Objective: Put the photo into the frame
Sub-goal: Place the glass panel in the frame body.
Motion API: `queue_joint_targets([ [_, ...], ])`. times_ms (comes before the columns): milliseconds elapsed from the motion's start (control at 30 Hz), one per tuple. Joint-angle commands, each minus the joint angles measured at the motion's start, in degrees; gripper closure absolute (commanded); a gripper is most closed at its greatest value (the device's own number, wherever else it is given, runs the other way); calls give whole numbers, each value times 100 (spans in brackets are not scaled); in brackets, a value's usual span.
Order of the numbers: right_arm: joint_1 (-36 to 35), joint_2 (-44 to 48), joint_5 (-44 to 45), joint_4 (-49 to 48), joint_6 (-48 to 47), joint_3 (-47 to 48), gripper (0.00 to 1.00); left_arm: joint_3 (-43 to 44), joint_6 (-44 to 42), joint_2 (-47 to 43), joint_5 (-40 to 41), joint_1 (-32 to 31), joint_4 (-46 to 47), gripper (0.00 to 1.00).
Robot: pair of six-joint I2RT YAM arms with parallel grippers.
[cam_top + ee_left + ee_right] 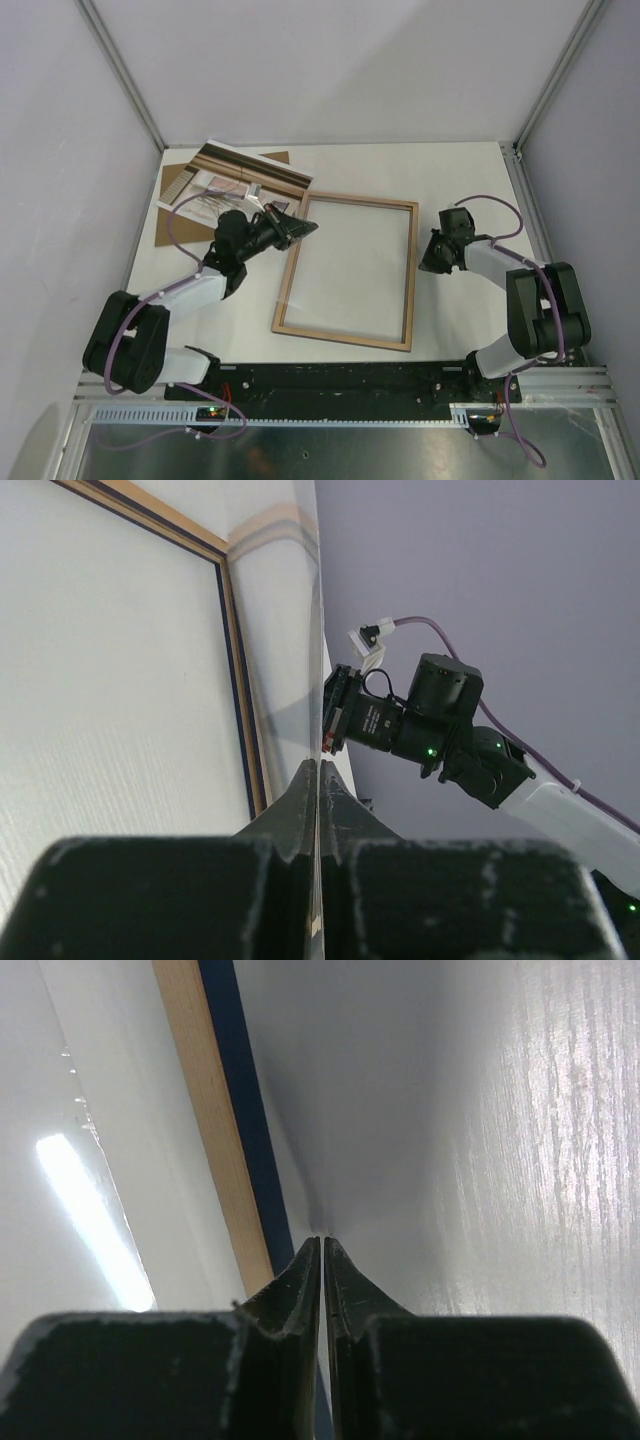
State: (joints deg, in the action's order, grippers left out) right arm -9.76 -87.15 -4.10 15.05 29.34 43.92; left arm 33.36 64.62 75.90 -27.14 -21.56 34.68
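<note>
Count, top view: 1 frame (pixel 411 275), centre of pic. 1 photo (pixel 250 170), upper left. 1 brown backing board (pixel 175 228) under it, also upper left. 1 white surface (pixel 450 170) carrying the lot. 2 arms: left arm (pixel 190 292) lower left, right arm (pixel 500 265) at right. 2 grippers, 1 per arm: left gripper (pixel 305 228), right gripper (pixel 427 263). 2 fingers (pixel 290 815) each, 4 total. 1 clear sheet (pixel 316 630), edge-on, mid left wrist view. 2 purple cables (pixel 178 215), 1 looping over each arm.
</note>
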Motion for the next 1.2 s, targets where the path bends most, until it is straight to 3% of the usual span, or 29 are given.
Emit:
queue_joint_targets([
  [0,74,-88,-25,-159,-158,-14,92,19,197,136,123,-167,579,100],
  [700,123,-329,-220,-303,-216,-62,96,100,344,702,404,-459,1012,100],
  [1167,123,-345,-190,-285,-236,-60,97,-49,325,420,415,-455,1057,100],
])
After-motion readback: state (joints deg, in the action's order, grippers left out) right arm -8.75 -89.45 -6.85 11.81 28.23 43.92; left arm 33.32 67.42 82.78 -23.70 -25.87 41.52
